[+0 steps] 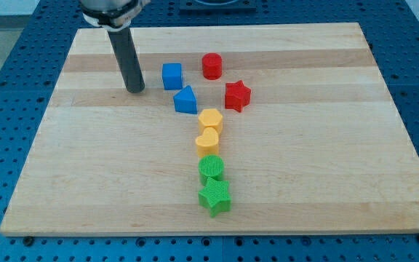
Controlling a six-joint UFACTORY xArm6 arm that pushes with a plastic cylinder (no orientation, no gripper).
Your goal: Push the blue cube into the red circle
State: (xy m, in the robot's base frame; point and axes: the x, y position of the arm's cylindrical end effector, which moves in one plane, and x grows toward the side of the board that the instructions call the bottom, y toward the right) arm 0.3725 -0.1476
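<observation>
The rod's tip (135, 89) rests on the wooden board (326, 167) in the upper left of the frame, just left of the blue cube (172, 76) with a small gap between them. There is no hand here, only a bare rod grasping nothing. The red circle (212, 65) sits near the cube's right, apart from it.

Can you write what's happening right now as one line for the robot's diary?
tip left of blue cube, apart | red circle right of cube, gap between | push not begun
</observation>
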